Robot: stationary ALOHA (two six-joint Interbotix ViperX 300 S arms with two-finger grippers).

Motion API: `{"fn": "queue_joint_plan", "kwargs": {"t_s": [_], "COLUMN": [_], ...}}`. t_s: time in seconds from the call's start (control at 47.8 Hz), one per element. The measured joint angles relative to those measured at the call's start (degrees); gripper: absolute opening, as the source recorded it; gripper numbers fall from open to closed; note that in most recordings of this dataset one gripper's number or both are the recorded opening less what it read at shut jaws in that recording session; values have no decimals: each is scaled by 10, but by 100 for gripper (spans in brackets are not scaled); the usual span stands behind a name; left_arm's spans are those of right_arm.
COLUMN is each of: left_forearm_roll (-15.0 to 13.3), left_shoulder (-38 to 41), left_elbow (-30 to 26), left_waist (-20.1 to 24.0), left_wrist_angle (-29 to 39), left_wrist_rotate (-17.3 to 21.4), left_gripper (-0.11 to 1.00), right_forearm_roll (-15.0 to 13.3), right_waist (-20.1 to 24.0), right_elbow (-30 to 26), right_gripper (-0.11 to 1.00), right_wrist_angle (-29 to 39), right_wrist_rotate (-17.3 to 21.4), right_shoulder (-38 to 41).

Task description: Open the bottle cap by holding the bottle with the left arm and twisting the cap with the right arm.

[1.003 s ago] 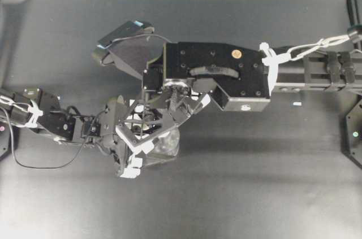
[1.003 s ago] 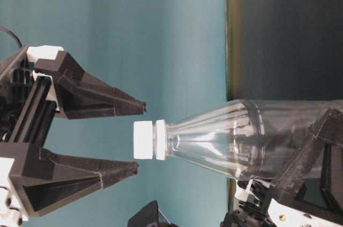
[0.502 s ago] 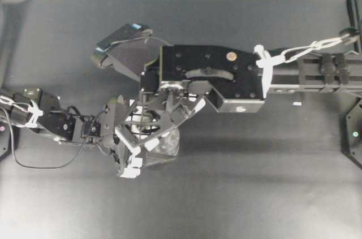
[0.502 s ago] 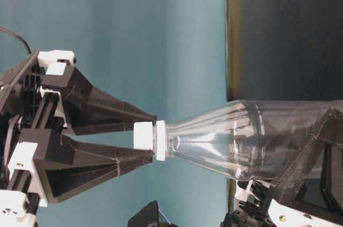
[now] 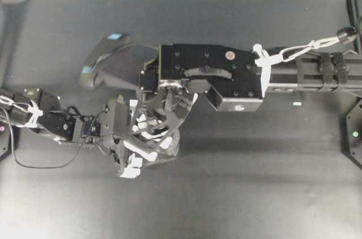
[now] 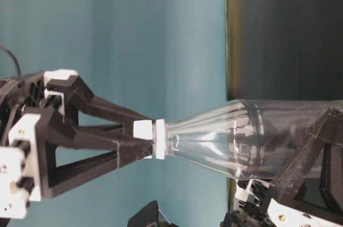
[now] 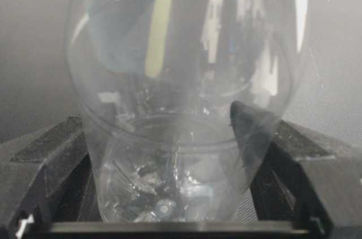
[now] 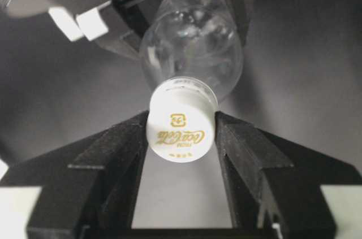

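The clear bottle [image 6: 236, 138] stands tilted, its round body [image 7: 181, 81] filling my left gripper [image 7: 164, 120], which is shut on it low down, black fingers [image 7: 283, 154] against both sides. The white bottle cap [image 8: 181, 129] with gold lettering sits between the tips of my right gripper [image 8: 181, 121], which is shut on it, fingers [image 8: 116, 154] touching both sides of it. At table level the cap [image 6: 142, 129] shows pinched between the same black fingers [image 6: 107, 113]. From overhead the right gripper [image 5: 161, 121] covers the cap, and only part of the bottle [image 5: 171, 144] shows beside the left gripper [image 5: 136, 151].
A dark matte table [image 5: 271, 182] lies under both arms. A teal wall [image 6: 161, 34] stands behind it. A small white scrap [image 5: 296, 104] lies on the table under the right arm. Black mounts stand at the table's left and right edges [image 5: 355, 134].
My right gripper came in over the cap and shut on it, then turned about its wrist with the cap held. The left gripper and the bottle's body kept their place.
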Motion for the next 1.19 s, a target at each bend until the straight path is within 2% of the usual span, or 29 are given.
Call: {"fn": "queue_joint_plan", "kwargs": {"t_s": [0.188,0.355,0.564,0.711,0.878,1.191], "left_forearm_roll": [0,-1,0,0,0,-1], "left_shoulder": [0,0,0,0,0,0], "left_elbow": [0,-1,-2,-2,-4,-5], "left_waist": [1,0,0,0,0,0], "left_wrist_angle": [0,0,0,1,1,1], "left_wrist_rotate": [1,0,1,1,-1,0], "left_gripper": [82,82,82,82,82,82], "right_forearm_roll": [1,1,1,-9,-18,-21], "right_waist": [0,0,0,1,2,3], "right_elbow": [2,2,4,20,36,41], "right_gripper": [36,36,36,36,36,36], "right_wrist_angle": [0,0,0,-2,-5,-7], "right_wrist_rotate": [-174,-298,-406,-487,-534,-535], "right_shoulder": [-2,-2,-3,-11,-20,-24]}}
